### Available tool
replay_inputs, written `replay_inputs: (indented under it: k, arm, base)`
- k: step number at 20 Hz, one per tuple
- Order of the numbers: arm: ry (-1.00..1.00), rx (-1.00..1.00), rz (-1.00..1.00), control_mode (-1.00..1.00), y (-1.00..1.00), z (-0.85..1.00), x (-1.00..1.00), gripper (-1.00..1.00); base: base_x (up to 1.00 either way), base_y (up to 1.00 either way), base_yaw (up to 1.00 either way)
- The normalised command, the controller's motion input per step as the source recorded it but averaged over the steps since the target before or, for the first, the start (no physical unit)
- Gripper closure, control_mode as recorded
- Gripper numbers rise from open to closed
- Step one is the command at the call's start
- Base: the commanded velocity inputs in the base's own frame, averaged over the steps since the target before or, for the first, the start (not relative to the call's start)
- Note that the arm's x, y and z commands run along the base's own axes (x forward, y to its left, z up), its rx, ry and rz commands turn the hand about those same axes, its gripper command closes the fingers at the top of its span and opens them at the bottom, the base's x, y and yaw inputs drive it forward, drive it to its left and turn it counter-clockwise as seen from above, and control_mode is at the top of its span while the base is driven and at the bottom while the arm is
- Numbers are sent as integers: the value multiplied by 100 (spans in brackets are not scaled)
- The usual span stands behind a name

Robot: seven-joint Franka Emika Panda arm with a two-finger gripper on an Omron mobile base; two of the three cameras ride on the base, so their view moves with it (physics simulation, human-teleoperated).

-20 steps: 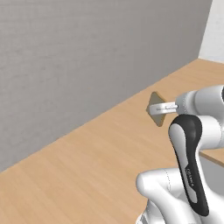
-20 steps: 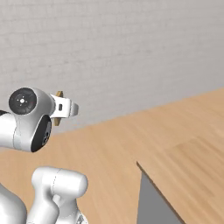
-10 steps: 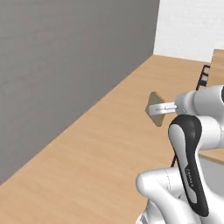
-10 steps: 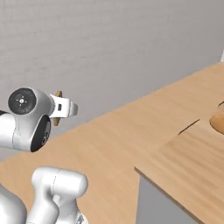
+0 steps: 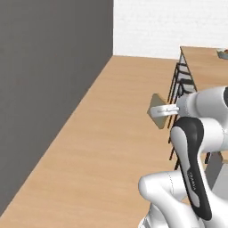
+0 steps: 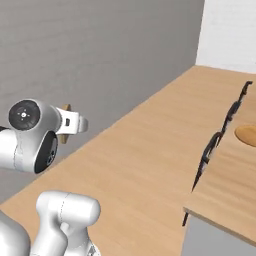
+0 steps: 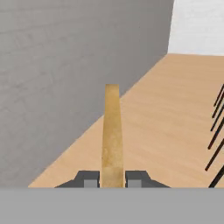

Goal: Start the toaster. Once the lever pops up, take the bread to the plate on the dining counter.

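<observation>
Gripper (image 7: 112,178) was clamped on the bread (image 7: 112,135), slice edge-on between its fingers. Plate (image 6: 247,135) lay on the dining counter (image 6: 225,190), well off to its right.

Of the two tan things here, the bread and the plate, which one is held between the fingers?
The bread: it stands edge-on, clamped between the two fingers. The plate lies flat on the dining counter, far from them.

The plate (image 6: 248,135) is cut off by the frame's right edge.
</observation>
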Motion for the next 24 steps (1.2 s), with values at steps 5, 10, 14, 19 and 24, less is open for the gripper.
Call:
replay_inputs:
  k: [5, 10, 14, 19, 24]
  arm:
    - [0, 0, 0, 100, 0, 0, 0, 100]
    - [0, 0, 0, 100, 0, 0, 0, 100]
    - [0, 0, 0, 100, 0, 0, 0, 100]
    - [0, 0, 0, 100, 0, 0, 0, 100]
    - [0, 0, 0, 100, 0, 0, 0, 100]
  base:
    - [48, 12, -55]
    - [59, 9, -57]
    - [80, 46, -55]
    - [75, 47, -54]
    - [65, 53, -56]
